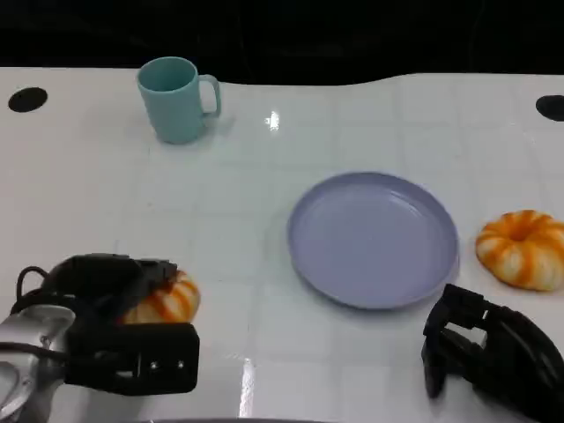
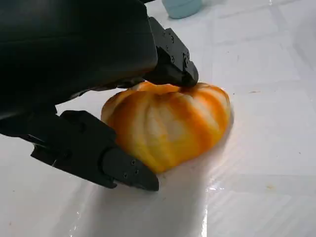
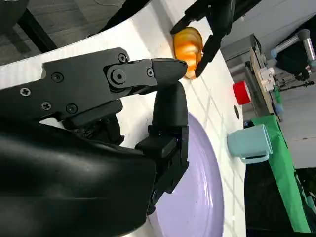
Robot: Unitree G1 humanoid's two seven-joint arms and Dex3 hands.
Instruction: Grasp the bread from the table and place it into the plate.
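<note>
A: While the left hand (image 1: 110, 330) sits at the table's front left corner, where is the bread?

B: The round orange-and-white striped bread roll (image 2: 168, 126) lies on the white table (image 1: 264, 229), between that hand's black fingers (image 2: 106, 163). One touches its top, another lies at its base; I cannot tell whether the grip is firm.

A: And the target?

B: The empty lavender round plate (image 1: 374, 238) sits mid-table, to the right of the roll, so I judge the carry runs rightward. A teal mug (image 1: 176, 99) stands near the far edge.

A: The other side?

B: A second striped roll (image 1: 524, 248) lies by the right edge. The right hand (image 1: 489, 352) hovers near the front right corner, fingers curled on nothing.
</note>
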